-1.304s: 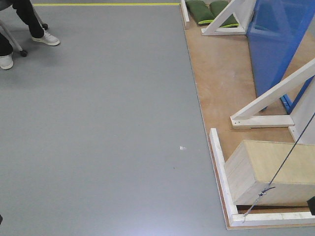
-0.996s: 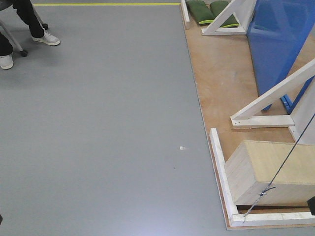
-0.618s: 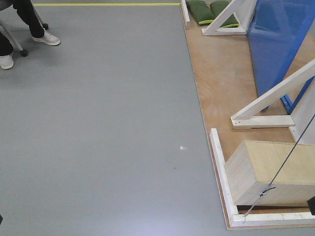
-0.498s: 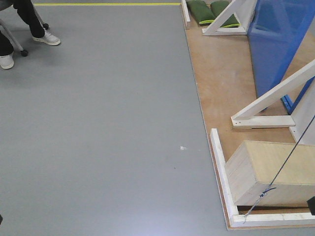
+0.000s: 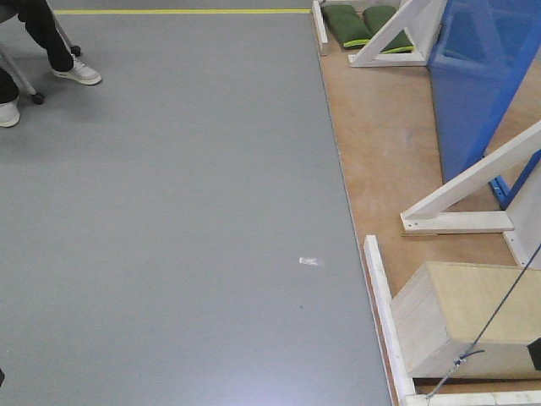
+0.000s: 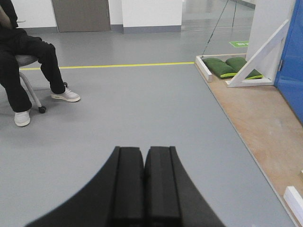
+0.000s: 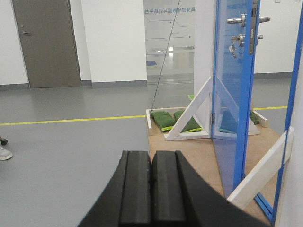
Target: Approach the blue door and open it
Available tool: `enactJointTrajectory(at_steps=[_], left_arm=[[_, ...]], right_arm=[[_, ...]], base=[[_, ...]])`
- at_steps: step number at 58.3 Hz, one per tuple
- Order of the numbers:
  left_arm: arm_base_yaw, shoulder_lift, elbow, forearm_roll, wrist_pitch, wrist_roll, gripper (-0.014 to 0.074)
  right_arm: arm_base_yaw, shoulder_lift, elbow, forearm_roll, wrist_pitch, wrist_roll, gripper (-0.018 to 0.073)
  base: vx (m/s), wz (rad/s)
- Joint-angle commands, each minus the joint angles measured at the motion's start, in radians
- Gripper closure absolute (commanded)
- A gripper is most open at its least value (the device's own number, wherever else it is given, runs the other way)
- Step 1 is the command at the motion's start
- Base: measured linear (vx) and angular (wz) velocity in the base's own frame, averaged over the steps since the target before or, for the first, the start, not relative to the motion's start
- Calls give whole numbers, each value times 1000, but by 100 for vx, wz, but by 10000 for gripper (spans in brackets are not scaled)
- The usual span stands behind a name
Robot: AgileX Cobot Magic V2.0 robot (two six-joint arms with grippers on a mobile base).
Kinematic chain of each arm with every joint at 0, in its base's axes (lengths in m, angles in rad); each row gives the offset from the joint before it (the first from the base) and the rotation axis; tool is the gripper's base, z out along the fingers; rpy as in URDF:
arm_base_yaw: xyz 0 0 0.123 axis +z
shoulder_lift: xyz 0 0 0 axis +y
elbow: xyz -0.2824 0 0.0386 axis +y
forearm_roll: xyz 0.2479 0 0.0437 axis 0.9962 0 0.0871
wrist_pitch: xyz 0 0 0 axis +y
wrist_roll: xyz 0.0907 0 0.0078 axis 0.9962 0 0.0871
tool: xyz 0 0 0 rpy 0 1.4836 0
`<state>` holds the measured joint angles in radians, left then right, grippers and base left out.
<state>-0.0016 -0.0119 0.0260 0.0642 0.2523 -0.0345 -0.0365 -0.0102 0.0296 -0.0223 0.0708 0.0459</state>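
The blue door (image 7: 232,104) stands ahead on my right, seen nearly edge-on in the right wrist view. Its silver lever handle (image 7: 236,20) and round thumb-turn lock (image 7: 239,38) sit high near its edge. In the front view its lower part (image 5: 473,93) rises from a plywood platform (image 5: 389,144). A strip of it shows at the left wrist view's right edge (image 6: 292,75). My left gripper (image 6: 144,156) is shut and empty over grey floor. My right gripper (image 7: 151,161) is shut and empty, well short of the door.
White wooden braces (image 5: 461,199) prop the door frame. A wooden box (image 5: 461,317) with a thin cable (image 5: 499,309) sits at the platform's near corner. Green bags (image 5: 359,21) lie at its far end. A seated person (image 6: 23,61) is far left in front of a yellow floor line (image 6: 118,65).
The platform, braces and box have slid down and slightly right in the front view, and the person's feet have shifted left: the base has rolled a little forward.
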Motion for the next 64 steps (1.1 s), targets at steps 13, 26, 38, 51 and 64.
enactJointTrajectory(at_steps=[13,26,38,51,64], left_arm=[[-6,-12,-26,-7,-83,-4,524],[-6,-12,-26,-7,-83,-4,524],[-6,-12,-26,-7,-83,-4,524],[-6,-12,-26,-7,-83,-4,524],[-6,-12,-26,-7,-83,-4,524]], right_arm=[[-7,-14,3,-7,-84,-6,547],[-7,-14,3,-7,-84,-6,547],[-7,-14,3,-7,-84,-6,547],[-7,-14,3,-7,-84,-6,547],[-7,-14,3,-7,-84,-6,547]], base=[[30,6],[35,8],[38,5],[41,5],[41,-1]])
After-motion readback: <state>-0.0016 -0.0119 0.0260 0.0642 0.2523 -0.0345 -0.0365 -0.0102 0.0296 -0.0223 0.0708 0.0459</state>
